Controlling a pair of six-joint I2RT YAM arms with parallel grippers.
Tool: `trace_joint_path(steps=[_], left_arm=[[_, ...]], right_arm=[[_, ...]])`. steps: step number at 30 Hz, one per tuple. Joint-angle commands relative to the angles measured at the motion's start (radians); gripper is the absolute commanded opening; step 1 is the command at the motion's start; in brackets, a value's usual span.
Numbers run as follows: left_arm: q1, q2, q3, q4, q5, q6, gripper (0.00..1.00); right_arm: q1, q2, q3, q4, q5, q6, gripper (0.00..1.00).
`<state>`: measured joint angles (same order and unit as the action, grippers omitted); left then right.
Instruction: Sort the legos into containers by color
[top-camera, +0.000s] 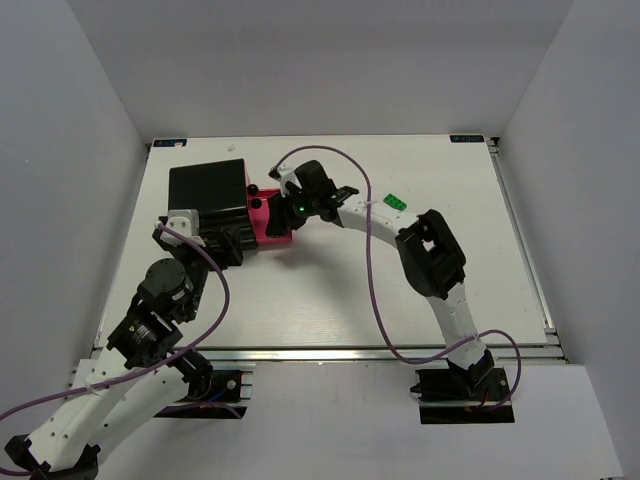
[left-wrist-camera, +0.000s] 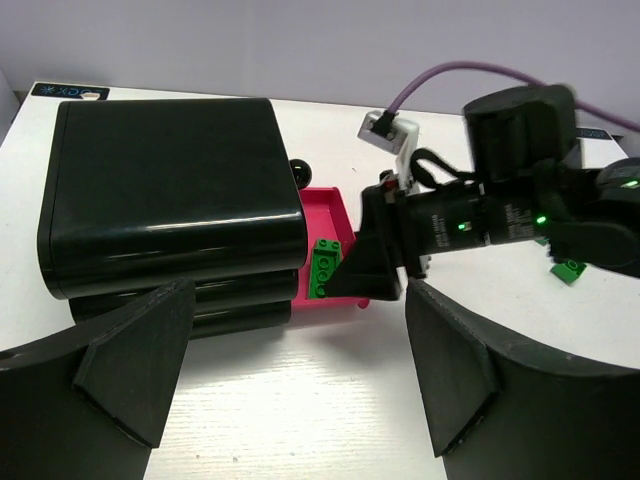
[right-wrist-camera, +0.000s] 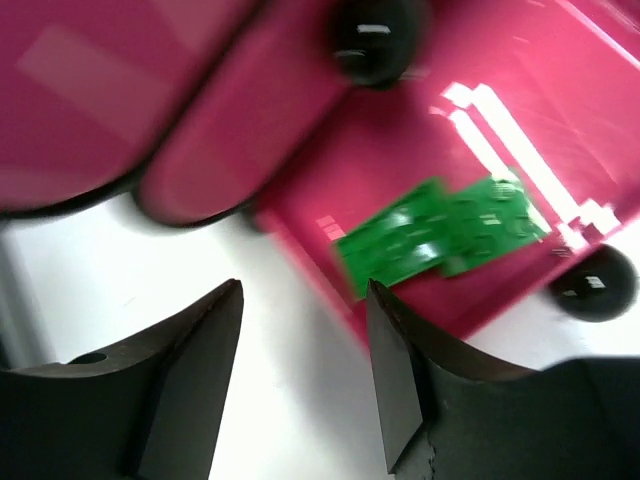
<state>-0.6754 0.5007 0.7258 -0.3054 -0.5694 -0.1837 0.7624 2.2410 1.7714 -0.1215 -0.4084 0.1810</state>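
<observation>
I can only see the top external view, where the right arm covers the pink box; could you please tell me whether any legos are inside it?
Observer: Yes, the right wrist view shows two green legos lying inside the pink box.
Operator: Thank you. Is the right pincer holding anything?
Observer: No, the right pincer is open and empty, just over the box's edge.
Operator: And the left one?
Observer: The left pincer is wide open and empty, facing the black box.

Left container (top-camera: 208, 190) on desk (top-camera: 330, 300); right container (top-camera: 276, 234) against its right side, two legos (left-wrist-camera: 322, 270) inside; another lego (top-camera: 395, 203) further right.
</observation>
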Motion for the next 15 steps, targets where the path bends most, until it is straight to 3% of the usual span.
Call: trace_joint_path(steps=[1, 4, 6, 7, 8, 9, 10, 12, 13, 14, 15], left_arm=[[0.007, -0.008, -0.014, 0.020, 0.019, 0.007, 0.95], [0.007, -0.010, -0.016, 0.023, 0.023, 0.006, 0.95], [0.007, -0.010, -0.016, 0.025, 0.029, 0.007, 0.95], [0.007, -0.010, -0.017, 0.026, 0.032, 0.007, 0.95], [0.007, -0.007, -0.017, 0.026, 0.042, 0.007, 0.95], [0.007, -0.004, -0.017, 0.029, 0.051, 0.007, 0.95], [0.007, -0.001, -0.017, 0.028, 0.058, 0.009, 0.95], [0.007, 0.010, -0.012, 0.029, 0.089, 0.009, 0.94], [0.007, 0.010, -0.012, 0.029, 0.098, 0.010, 0.94], [0.007, 0.013, -0.011, 0.031, 0.108, 0.009, 0.94], [0.007, 0.016, -0.011, 0.031, 0.121, 0.012, 0.94]], right_arm=[[-0.024, -0.159, -0.016, 0.077, -0.210, -0.084, 0.58], [-0.044, -0.233, -0.070, 0.079, -0.207, -0.115, 0.56], [-0.081, -0.274, -0.133, 0.074, -0.179, -0.139, 0.46], [-0.106, -0.296, -0.156, 0.060, -0.108, -0.144, 0.37], [-0.129, -0.335, -0.179, 0.048, -0.066, -0.149, 0.13], [-0.159, -0.356, -0.222, 0.031, 0.029, -0.173, 0.02], [-0.178, -0.372, -0.240, 0.011, 0.074, -0.176, 0.00], [-0.266, -0.406, -0.279, -0.062, 0.138, -0.236, 0.00], [-0.288, -0.411, -0.291, -0.094, 0.140, -0.280, 0.06], [-0.314, -0.425, -0.303, -0.154, 0.131, -0.307, 0.30], [-0.389, -0.429, -0.314, -0.185, 0.108, -0.330, 0.45]])
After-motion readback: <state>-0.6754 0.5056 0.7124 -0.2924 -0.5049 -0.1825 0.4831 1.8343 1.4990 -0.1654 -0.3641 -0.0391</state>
